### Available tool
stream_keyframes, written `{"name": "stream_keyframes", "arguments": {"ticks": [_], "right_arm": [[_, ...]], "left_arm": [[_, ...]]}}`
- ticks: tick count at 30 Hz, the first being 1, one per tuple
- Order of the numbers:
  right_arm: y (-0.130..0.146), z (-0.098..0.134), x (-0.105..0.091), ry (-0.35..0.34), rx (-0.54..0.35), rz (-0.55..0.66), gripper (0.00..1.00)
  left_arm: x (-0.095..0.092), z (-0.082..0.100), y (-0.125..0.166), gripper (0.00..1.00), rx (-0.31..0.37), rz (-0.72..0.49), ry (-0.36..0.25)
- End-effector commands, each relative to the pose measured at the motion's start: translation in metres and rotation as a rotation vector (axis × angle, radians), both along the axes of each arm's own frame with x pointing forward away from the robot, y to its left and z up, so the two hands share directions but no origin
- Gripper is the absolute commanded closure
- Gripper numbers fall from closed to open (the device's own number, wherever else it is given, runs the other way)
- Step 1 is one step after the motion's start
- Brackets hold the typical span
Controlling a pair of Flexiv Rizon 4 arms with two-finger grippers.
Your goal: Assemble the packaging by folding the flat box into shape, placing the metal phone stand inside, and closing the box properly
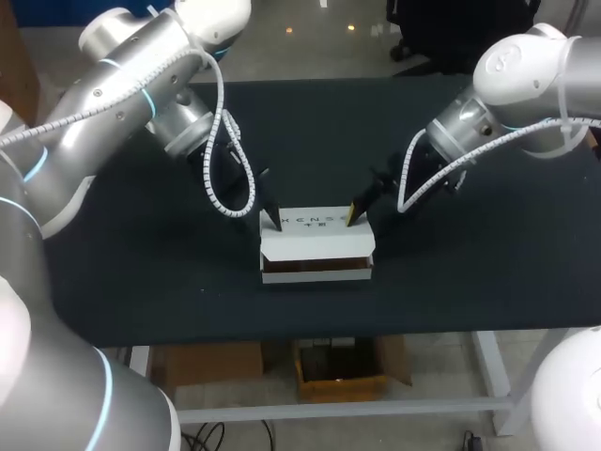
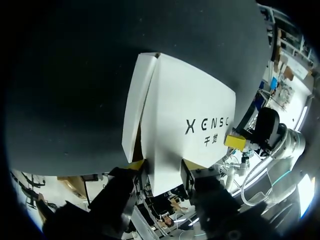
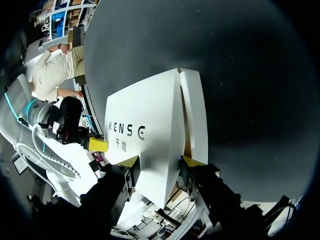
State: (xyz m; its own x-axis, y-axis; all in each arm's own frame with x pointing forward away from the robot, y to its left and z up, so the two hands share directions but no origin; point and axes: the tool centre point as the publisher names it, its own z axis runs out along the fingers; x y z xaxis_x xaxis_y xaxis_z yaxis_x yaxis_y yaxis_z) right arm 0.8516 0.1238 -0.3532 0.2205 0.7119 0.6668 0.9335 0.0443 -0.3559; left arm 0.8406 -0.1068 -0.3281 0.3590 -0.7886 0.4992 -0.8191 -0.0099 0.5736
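Plainly the box, mid-worktop, looks like light, thin card that dents and slides easily, best held by its stiffer folded edges; the left end effector and right end effector sit at its far corners, but I cannot tell whether they grip it.

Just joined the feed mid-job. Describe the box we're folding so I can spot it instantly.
Look at the dark table; near its middle sits the white box. It is the one bright white shape on the dark top, with dark print on its lid, a brown gap along its front, and the left claw and right claw at opposite ends.
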Motion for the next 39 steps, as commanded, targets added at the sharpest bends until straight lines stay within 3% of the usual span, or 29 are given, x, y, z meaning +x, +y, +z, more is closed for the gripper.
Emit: {"name": "stream_keyframes", "arguments": {"ticks": [1, 7, 11, 21, 24, 27, 39], "right_arm": [[0.001, 0.000, 0.002, 0.002, 0.000, 0.007, 0.50], [0.001, -0.001, 0.002, 0.000, -0.004, 0.009, 0.50], [0.000, -0.002, 0.002, 0.002, -0.005, 0.009, 0.50], [0.000, -0.005, -0.003, 0.005, -0.011, 0.010, 0.49], [0.000, -0.005, -0.004, 0.005, -0.013, 0.009, 0.48], [0.000, -0.005, -0.005, 0.003, -0.016, 0.009, 0.47], [0.001, -0.005, -0.006, 0.004, -0.017, 0.006, 0.43]], "left_arm": [[-0.008, 0.005, 0.002, 0.55, 0.003, 0.020, -0.022], [-0.008, 0.009, 0.003, 0.52, 0.015, 0.032, -0.038], [-0.008, 0.011, 0.005, 0.40, 0.017, 0.035, -0.047], [-0.002, 0.018, 0.009, 0.24, 0.024, 0.040, -0.084], [0.001, 0.021, 0.009, 0.13, 0.027, 0.041, -0.100], [0.001, 0.027, 0.007, 0.00, 0.030, 0.025, -0.137], [-0.014, 0.053, -0.006, 0.00, 0.048, -0.088, -0.345]]}}
